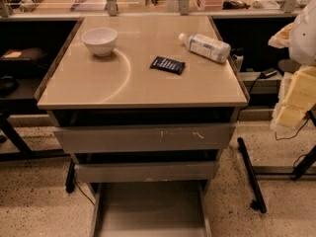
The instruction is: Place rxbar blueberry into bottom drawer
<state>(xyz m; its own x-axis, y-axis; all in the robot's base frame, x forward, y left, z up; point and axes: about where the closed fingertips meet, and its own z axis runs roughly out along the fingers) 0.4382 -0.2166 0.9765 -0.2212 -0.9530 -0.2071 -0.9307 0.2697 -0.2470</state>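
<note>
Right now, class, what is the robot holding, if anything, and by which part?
Nothing that shows: the rxbar blueberry lies untouched on the tabletop beside the bottle, and the end effector is open at the view's right edge.

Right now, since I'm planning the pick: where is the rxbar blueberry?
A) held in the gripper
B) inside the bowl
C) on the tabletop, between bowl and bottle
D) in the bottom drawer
C: the rxbar blueberry lies flat on the tabletop between the bowl and the bottle, apart from both; the gripper is off at the view's right edge.
</note>
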